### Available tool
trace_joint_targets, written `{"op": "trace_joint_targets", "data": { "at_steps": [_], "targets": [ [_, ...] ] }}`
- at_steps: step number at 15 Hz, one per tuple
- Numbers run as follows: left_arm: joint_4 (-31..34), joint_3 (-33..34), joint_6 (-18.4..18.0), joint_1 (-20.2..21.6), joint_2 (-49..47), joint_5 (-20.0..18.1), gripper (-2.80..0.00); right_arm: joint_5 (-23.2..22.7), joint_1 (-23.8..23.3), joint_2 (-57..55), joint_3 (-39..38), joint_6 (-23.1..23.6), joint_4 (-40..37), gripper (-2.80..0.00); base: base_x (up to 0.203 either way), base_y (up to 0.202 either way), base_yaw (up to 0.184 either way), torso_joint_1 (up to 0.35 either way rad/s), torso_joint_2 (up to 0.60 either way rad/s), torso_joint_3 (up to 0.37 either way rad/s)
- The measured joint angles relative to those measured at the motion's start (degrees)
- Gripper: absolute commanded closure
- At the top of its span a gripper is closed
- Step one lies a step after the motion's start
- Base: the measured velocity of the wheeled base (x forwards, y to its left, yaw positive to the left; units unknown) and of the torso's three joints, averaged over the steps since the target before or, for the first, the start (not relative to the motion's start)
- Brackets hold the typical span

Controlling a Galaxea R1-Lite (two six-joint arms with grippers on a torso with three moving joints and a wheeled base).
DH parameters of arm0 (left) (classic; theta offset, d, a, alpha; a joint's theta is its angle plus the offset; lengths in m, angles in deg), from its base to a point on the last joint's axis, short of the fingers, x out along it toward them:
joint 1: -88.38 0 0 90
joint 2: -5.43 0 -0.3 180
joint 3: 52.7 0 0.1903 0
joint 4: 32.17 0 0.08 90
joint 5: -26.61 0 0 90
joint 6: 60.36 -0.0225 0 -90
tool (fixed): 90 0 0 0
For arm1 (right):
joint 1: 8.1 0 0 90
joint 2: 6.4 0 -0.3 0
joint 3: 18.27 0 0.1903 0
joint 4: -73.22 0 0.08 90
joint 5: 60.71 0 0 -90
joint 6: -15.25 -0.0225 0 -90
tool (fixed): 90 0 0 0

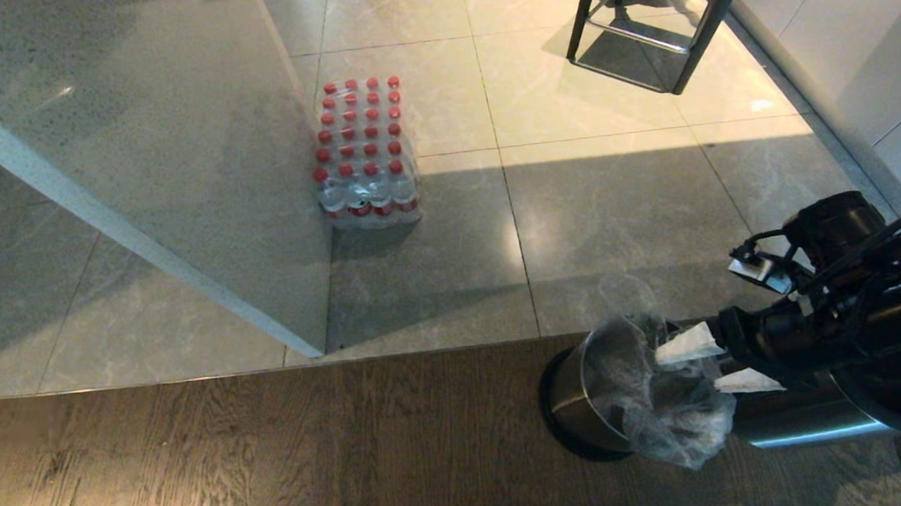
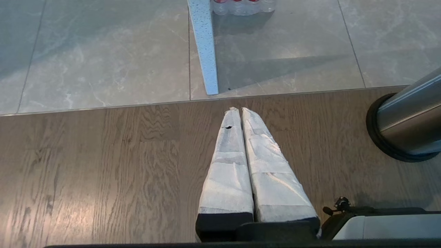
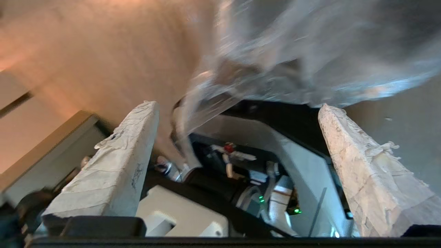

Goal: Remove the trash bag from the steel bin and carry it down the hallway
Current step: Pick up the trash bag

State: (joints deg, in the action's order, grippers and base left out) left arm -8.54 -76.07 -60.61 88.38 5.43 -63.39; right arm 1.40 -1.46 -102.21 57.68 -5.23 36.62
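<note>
**Right gripper spread wide at the bag, nothing gripped yet**

Our right gripper [image 1: 688, 364] reaches in from the right of the head view, its two white-wrapped fingers [image 1: 689, 345] standing well apart and pointing at the mouth of the steel bin [image 1: 577, 402]. In the right wrist view the same fingers [image 3: 113, 165] frame a wide gap, with the trash bag [image 3: 275, 69] blurred beyond their tips and no plastic caught between them. So we hold nothing at this moment; we judge the jaws are opened wide to take a good bunch of film.

The trash bag [image 1: 663, 404] sits in the bin, its clear crinkled plastic folded over the rim and sagging down the outside on the side nearer us. That loose overhang is likely the easiest place to pinch, which would explain why our fingers come down at a slant beside the rim. Thin film of this kind can slip or tear, so we would want a full fold in the grip before lifting.

The bin stands on the wooden floor [image 1: 236, 462], just short of the tiled floor [image 1: 612, 212], where a pack of red-capped bottles [image 1: 364, 153] rests well away beside a glass panel [image 1: 178, 144].

Our left gripper [image 2: 237, 113] hangs parked over the wood, fingers pressed together and empty.
</note>
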Motion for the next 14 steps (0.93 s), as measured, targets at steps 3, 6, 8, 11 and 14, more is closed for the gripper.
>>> {"op": "trace_joint_targets", "data": {
  "at_steps": [3,6,8,11,14],
  "targets": [
    [0.0,0.0,0.0,0.0,0.0,0.0,0.0,-0.5,0.1,0.7,0.3,0.6,0.4,-2.8,0.0,0.0,0.0,0.0,0.0,0.0],
    [0.0,0.0,0.0,0.0,0.0,0.0,0.0,0.1,0.2,1.1,0.9,2.8,0.6,-2.8,0.0,0.0,0.0,0.0,0.0,0.0],
    [0.0,0.0,0.0,0.0,0.0,0.0,0.0,2.4,0.3,1.7,0.7,8.2,0.1,-2.8,0.0,0.0,0.0,0.0,0.0,0.0],
    [0.0,0.0,0.0,0.0,0.0,0.0,0.0,8.6,0.7,2.1,0.3,20.5,-1.4,-2.8,0.0,0.0,0.0,0.0,0.0,0.0],
    [0.0,0.0,0.0,0.0,0.0,0.0,0.0,11.6,2.7,2.1,1.9,26.9,-2.7,-2.8,0.0,0.0,0.0,0.0,0.0,0.0]
  ]
}}
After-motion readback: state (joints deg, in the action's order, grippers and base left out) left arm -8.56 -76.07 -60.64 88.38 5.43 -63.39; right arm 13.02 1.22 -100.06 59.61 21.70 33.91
